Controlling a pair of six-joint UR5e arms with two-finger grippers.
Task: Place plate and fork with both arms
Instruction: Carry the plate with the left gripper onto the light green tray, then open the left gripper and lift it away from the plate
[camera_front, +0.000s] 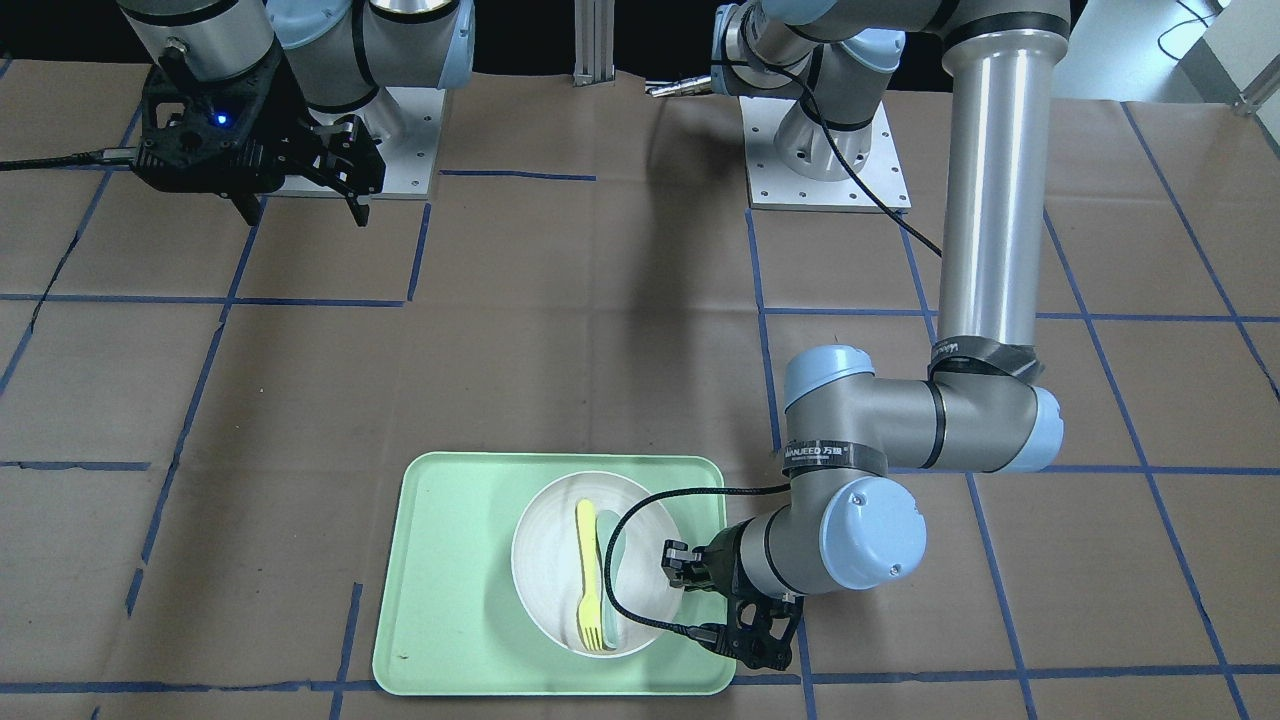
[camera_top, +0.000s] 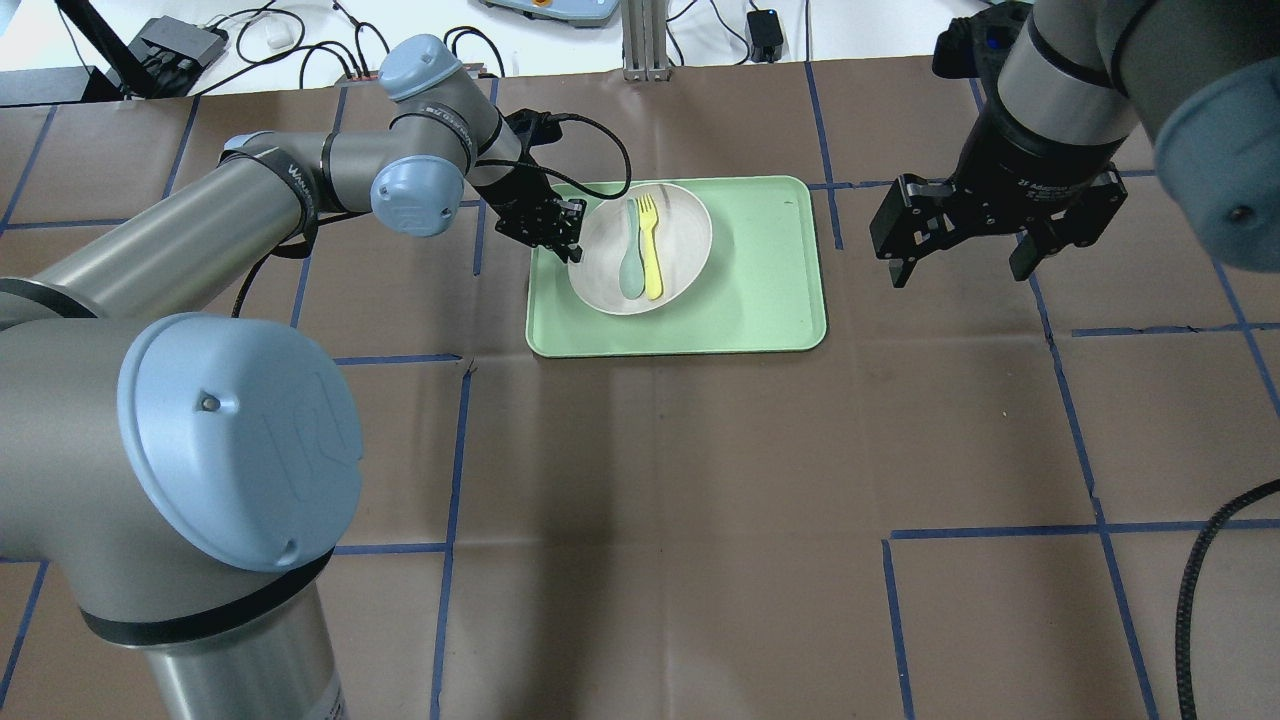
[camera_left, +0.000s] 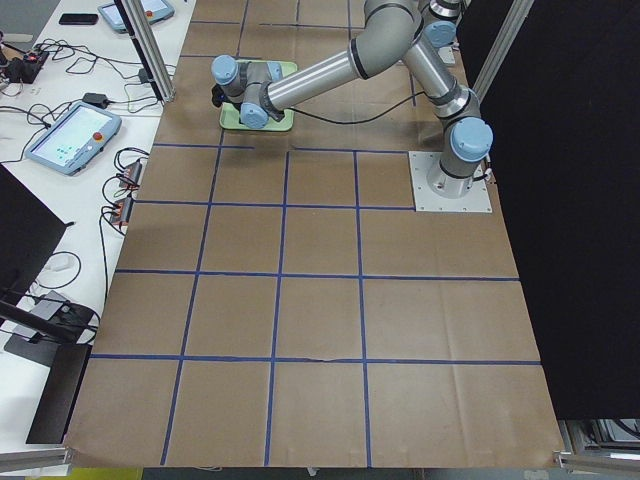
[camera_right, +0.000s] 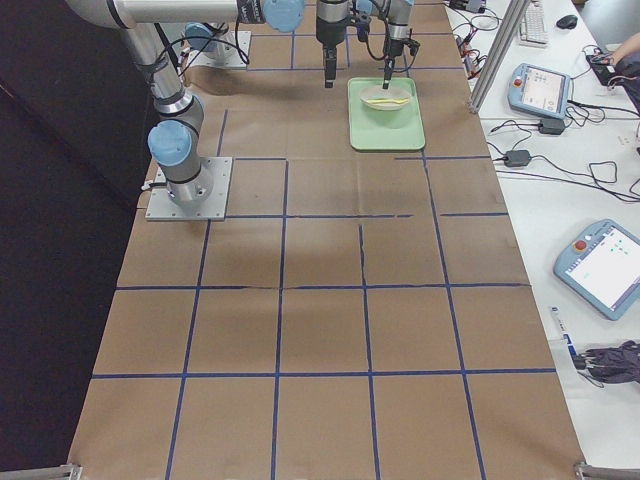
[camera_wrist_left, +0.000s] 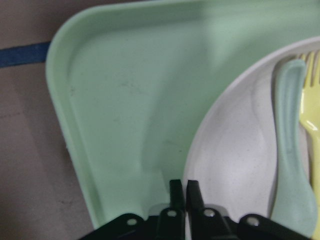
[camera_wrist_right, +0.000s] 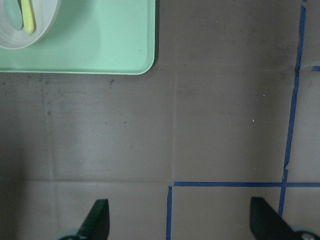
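The off-white plate (camera_top: 682, 215) lies on the left part of the mint-green tray (camera_top: 760, 270). The pale-yellow fork (camera_top: 651, 250) lies in the plate beside a grey-green spoon (camera_top: 631, 265). My left gripper (camera_top: 572, 245) is at the plate's left rim, and in the left wrist view (camera_wrist_left: 184, 192) its fingers are closed on the rim of the plate (camera_wrist_left: 235, 150). My right gripper (camera_top: 958, 270) is open and empty, hovering above the table to the right of the tray. The front view shows the fork (camera_front: 587, 570) with its tines toward the far table edge.
The tray (camera_front: 450, 580) sits on brown paper marked with blue tape lines. In the right wrist view the tray's corner (camera_wrist_right: 125, 55) lies at the upper left, with bare paper below. Cables and devices lie beyond the far table edge.
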